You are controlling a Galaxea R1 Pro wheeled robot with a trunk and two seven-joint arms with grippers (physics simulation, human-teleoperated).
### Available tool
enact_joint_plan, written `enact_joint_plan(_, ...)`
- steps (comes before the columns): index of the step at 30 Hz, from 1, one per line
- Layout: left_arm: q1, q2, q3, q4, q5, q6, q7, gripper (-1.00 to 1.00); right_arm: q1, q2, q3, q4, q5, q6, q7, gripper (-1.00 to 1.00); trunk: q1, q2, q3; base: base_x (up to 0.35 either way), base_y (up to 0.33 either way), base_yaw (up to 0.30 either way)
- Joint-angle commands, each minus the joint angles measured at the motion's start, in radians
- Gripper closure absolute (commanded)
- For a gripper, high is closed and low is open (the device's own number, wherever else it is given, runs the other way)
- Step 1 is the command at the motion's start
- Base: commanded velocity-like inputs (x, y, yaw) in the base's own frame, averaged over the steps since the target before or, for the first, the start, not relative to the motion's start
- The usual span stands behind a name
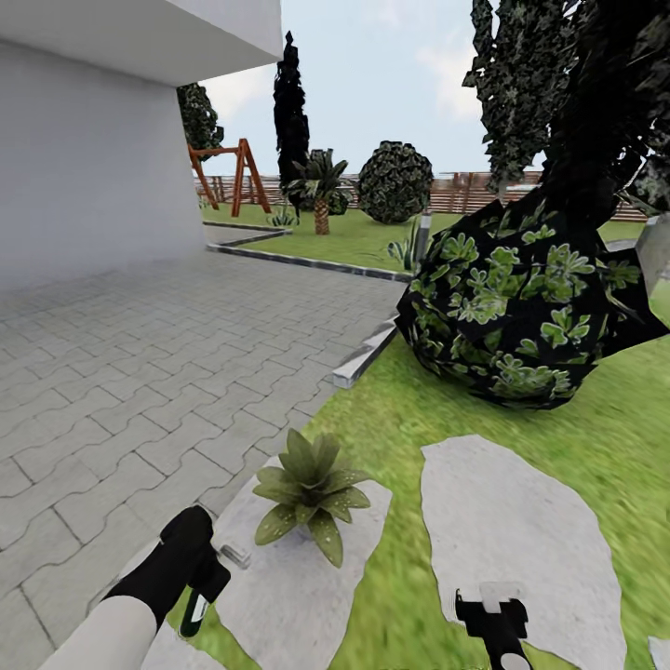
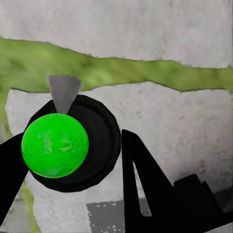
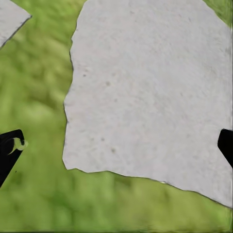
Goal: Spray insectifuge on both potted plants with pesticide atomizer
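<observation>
Paving of interlocking grey blocks (image 1: 121,372) fills the left of the head view, running up to a white house wall (image 1: 93,158). On its right lies the garden's green lawn (image 1: 596,437) with pale grey stepping stones (image 1: 512,530). One potted plant, a low rosette of pointed green leaves (image 1: 309,493), stands on the nearest stone beside the paving edge; its pot is hidden under the leaves. Behind it a big dark-leaved bush (image 1: 521,316) sits on the grass, with tall dark trees, a wooden swing frame (image 1: 237,177) and a slat fence (image 1: 465,191) further back. The left gripper (image 1: 200,582) hangs low at the bottom left, just beside the plant, and a small pale grey piece sticks out from it towards the rosette. The right gripper (image 1: 493,609) hovers over a stepping stone near the bottom edge; from here I cannot tell how its jaws stand.

Left wrist view: the black fingers (image 2: 145,194) clasp the pesticide atomizer (image 2: 73,143), seen end-on as a round black body with a bright green ball on it and a grey cone at its rim, above grey stone and a strip of grass.

Right wrist view: two black fingertips (image 3: 9,150) sit far apart at opposite edges, spread wide with nothing between them, over a stepping stone and lawn.
</observation>
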Motion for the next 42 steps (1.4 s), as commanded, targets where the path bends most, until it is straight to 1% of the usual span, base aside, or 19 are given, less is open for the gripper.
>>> enact_joint_plan(1, 0.000, -0.001, -0.002, 0.000, -0.007, -0.011, 0.006, 1.00, -0.001, 0.000, -0.007, 0.002, 0.010, -0.004, -0.002, -1.00, 0.000, 0.000, -0.001, 0.000, 0.000, -0.238)
enact_joint_plan(4, 0.000, -0.013, -0.002, 0.006, -0.007, -0.026, 0.047, 1.00, -0.001, 0.000, -0.007, 0.002, 0.010, -0.004, -0.002, -1.00, 0.000, 0.000, -0.001, 0.000, 0.000, -0.238)
enact_joint_plan(7, 0.001, -0.014, -0.002, 0.006, -0.004, -0.029, 0.111, 1.00, -0.001, 0.000, -0.007, 0.002, 0.010, -0.004, -0.002, -1.00, 0.000, 0.000, -0.001, 0.000, 0.000, -0.238)
enact_joint_plan(8, 0.001, -0.015, -0.001, 0.005, -0.001, -0.029, 0.117, 1.00, -0.001, 0.000, -0.007, 0.002, 0.010, -0.004, -0.002, -1.00, 0.000, 0.000, -0.001, 0.000, 0.000, -0.191)
enact_joint_plan(10, 0.001, -0.014, -0.001, 0.004, 0.010, -0.029, 0.120, 1.00, -0.001, 0.000, -0.007, 0.002, 0.010, -0.004, -0.003, -1.00, 0.000, 0.000, -0.001, -0.009, 0.010, -0.103)
enact_joint_plan(12, 0.001, -0.014, -0.001, -0.001, 0.031, -0.029, 0.122, 1.00, -0.001, 0.000, -0.006, 0.002, 0.010, -0.004, -0.003, -1.00, 0.000, 0.000, -0.001, -0.091, 0.162, -0.031)
enact_joint_plan(14, 0.001, -0.013, -0.001, -0.002, 0.039, -0.029, 0.123, 1.00, -0.001, 0.000, -0.007, 0.002, 0.010, -0.004, -0.003, -1.00, 0.000, 0.000, -0.001, -0.128, 0.240, -0.010)
enact_joint_plan(17, 0.001, -0.013, -0.002, -0.003, 0.043, -0.029, 0.123, 1.00, -0.001, 0.000, -0.006, 0.003, 0.010, -0.004, -0.002, -1.00, 0.000, 0.000, -0.001, -0.142, 0.269, -0.052)
enact_joint_plan(21, 0.001, -0.012, 0.000, -0.005, 0.045, -0.029, 0.123, 1.00, -0.001, 0.000, -0.006, 0.003, 0.010, -0.004, -0.002, -1.00, 0.000, 0.000, -0.001, -0.114, 0.287, -0.215)
enact_joint_plan(26, 0.001, -0.009, 0.001, -0.006, 0.061, -0.029, 0.123, 1.00, -0.001, 0.000, -0.006, 0.003, 0.010, -0.004, -0.002, -1.00, 0.000, 0.000, -0.001, -0.015, 0.320, -0.255)
enact_joint_plan(39, 0.000, -0.011, 0.002, -0.006, 0.065, -0.029, 0.122, 1.00, -0.001, 0.000, -0.007, 0.003, 0.010, -0.004, -0.003, -1.00, 0.000, 0.000, -0.001, 0.000, 0.332, -0.258)
enact_joint_plan(41, 0.000, -0.011, 0.005, -0.007, 0.072, -0.028, 0.117, 1.00, -0.001, 0.000, -0.007, 0.003, 0.010, -0.004, -0.003, -1.00, 0.000, 0.000, -0.001, 0.000, 0.336, -0.258)
enact_joint_plan(42, 0.000, -0.011, 0.004, -0.008, 0.088, -0.028, 0.114, 1.00, -0.001, 0.000, -0.007, 0.003, 0.010, -0.004, -0.003, -1.00, 0.000, 0.000, -0.001, 0.000, 0.337, -0.258)
